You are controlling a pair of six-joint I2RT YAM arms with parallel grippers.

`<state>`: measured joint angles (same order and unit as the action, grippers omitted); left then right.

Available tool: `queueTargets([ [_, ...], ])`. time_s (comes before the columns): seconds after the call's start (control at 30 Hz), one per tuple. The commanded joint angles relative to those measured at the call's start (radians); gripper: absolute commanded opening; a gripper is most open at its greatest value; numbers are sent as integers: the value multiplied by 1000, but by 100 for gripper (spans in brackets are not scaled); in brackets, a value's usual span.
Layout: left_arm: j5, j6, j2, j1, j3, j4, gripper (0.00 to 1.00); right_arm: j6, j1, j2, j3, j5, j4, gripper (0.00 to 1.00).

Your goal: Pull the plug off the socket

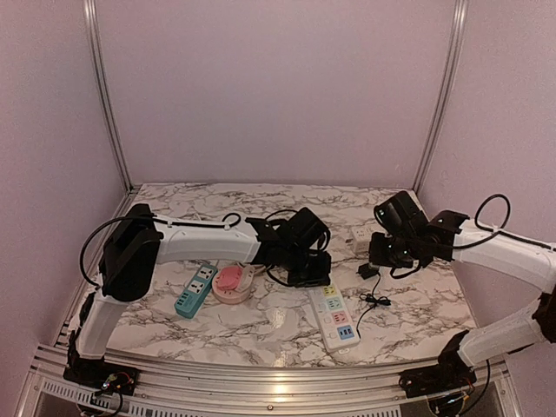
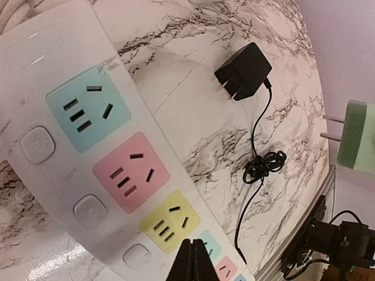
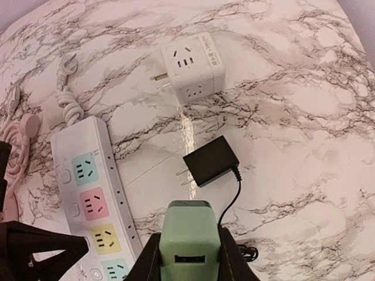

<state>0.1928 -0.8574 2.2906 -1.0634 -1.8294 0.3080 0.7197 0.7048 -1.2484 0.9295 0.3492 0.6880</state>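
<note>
Holding the green plug (image 3: 188, 234) tight between its two fingers is the right hand (image 3: 188, 260). The plug is up in the air, above the bench (image 3: 304, 99). Its two metal pins stick out bare and touch nothing. It is out of the long white socket strip (image 3: 94, 199), which lies flat on the bench just beside it. The strip has blue, pink and yellow sockets in a row, and every one that shows has nothing in it.

The left hand (image 2: 193, 260) is right over the strip. Its fingers are pressed together to a point and hold nothing.

A black charger (image 3: 211, 161) lies on the bench between the strip and the green plug, with its thin black cord curled up in a little knot. A white cube socket (image 3: 190, 64) sits farther back. Over on the left side lie a small blue strip (image 1: 195, 289) and a round pink thing (image 1: 230, 282), side by side.
</note>
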Motion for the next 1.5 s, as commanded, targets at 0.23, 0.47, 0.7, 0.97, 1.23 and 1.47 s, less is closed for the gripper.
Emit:
queueTargets([
  [0.23, -64, 83, -133, 102, 31, 123, 0, -132, -442, -45, -102, -300, -450, 7],
  [0.47, -68, 111, -196, 163, 56, 151, 0, -134, -607, -212, -103, -516, -657, 7],
  [0.7, -48, 118, -212, 191, 55, 162, 0, -139, -640, -342, -56, -545, -716, 8],
  [0.97, -45, 123, -218, 203, 56, 176, 0, -137, -648, -427, -50, -575, -762, 19],
  [1.23, -57, 125, -246, 205, 83, 184, 0, -135, -662, -444, -80, -586, -784, 26],
  [1.47, -62, 126, -266, 210, 112, 179, 0, -151, -674, -431, -105, -574, -768, 43],
])
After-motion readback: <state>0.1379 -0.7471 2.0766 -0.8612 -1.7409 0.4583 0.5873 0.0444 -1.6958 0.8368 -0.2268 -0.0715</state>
